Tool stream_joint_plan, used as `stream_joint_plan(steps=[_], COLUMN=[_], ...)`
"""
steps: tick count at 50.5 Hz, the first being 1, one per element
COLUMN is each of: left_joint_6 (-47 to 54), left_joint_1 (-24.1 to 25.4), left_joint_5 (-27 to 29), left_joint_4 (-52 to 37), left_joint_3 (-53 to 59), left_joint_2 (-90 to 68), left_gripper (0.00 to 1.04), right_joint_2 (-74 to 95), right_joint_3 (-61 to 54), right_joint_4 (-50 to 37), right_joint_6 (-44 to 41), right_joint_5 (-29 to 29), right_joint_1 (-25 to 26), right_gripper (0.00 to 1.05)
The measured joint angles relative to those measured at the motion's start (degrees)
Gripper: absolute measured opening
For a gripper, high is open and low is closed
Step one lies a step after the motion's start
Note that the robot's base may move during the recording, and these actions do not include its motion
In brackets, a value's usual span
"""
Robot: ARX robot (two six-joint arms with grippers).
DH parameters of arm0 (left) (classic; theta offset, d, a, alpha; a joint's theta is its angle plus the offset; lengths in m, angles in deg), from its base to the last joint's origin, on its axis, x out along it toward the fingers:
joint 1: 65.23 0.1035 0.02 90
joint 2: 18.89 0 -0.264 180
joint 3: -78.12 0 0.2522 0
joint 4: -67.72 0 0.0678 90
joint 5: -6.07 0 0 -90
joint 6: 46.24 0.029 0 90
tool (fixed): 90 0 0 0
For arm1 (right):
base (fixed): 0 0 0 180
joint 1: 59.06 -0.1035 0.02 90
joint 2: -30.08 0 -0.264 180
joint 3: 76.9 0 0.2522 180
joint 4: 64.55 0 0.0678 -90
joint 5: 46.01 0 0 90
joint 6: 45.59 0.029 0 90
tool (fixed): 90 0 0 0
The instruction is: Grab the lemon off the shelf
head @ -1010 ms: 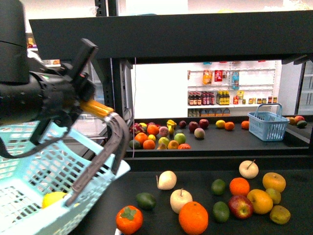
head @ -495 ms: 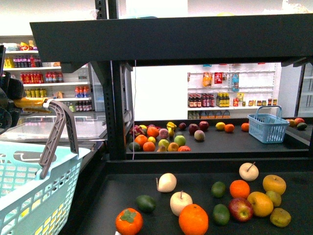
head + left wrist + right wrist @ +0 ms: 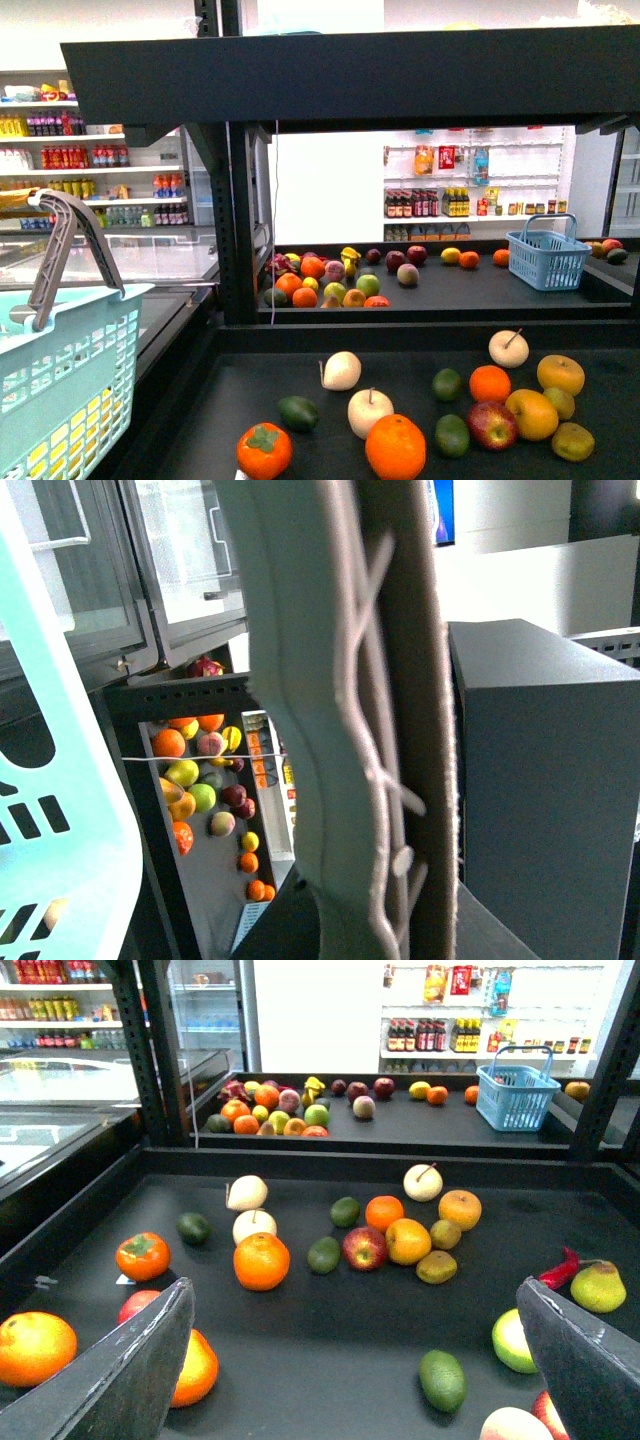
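The large black metal tiered shelf (image 3: pixel 350 75) fills the front view, its flat matte tray (image 3: pixel 400 400) strewn with fruit under a dark upper tier. To the left of the shelf stands a pale turquoise plastic lattice basket (image 3: pixel 55 385) with a grey curved handle (image 3: pixel 65 250) raised above its rim.

Neither arm appears in the front view. The right wrist view looks down over the tray from above, and the right gripper (image 3: pixel 360 1360) is spread wide, its two dark, rough-faced fingers (image 3: pixel 130 1370) at opposite lower corners with nothing between them. The left wrist view is crowded by a pale, blurred upright band with thin cords across it; the left gripper cannot be made out there, so its state cannot be told.

On the shelf's tray the round glossy orange (image 3: pixel 395 446) sits at the front, beside a persimmon with a green calyx (image 3: pixel 264 450). No lemon can be picked out with certainty among the yellow fruit; only the right wrist view shows a red chilli (image 3: pixel 560 1268) at the tray's right side.
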Motion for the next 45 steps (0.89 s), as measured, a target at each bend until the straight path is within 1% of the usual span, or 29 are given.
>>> stream_joint_plan(steps=[19, 28, 38, 45], left_joint_6=[-2.14, -1.60, -1.62, -1.49], left_joint_1=[5.42, 8.52, 8.90, 8.79], left_joint_5=[-8.48, -9.51, -9.57, -9.66], left_joint_4=[-6.78, -12.07, -14.34, -14.36], left_joint_3=[2.47, 6.49, 8.37, 8.68], left_joint_2=[-2.05, -3.26, -3.32, -3.32], left_gripper=[0.08, 0.08, 0.08, 0.08], right_joint_2=[0.00, 0.00, -0.02, -0.02], right_joint_3=[0.00, 0.00, 0.00, 0.00], right_joint_4=[0.00, 0.00, 0.00, 0.00], right_joint_6=[0.00, 0.00, 0.00, 0.00], right_joint_5=[-0.02, -0.09, -0.02, -0.02], right_joint_1=[0.00, 0.00, 0.00, 0.00], right_gripper=[0.97, 0.97, 0.97, 0.97])
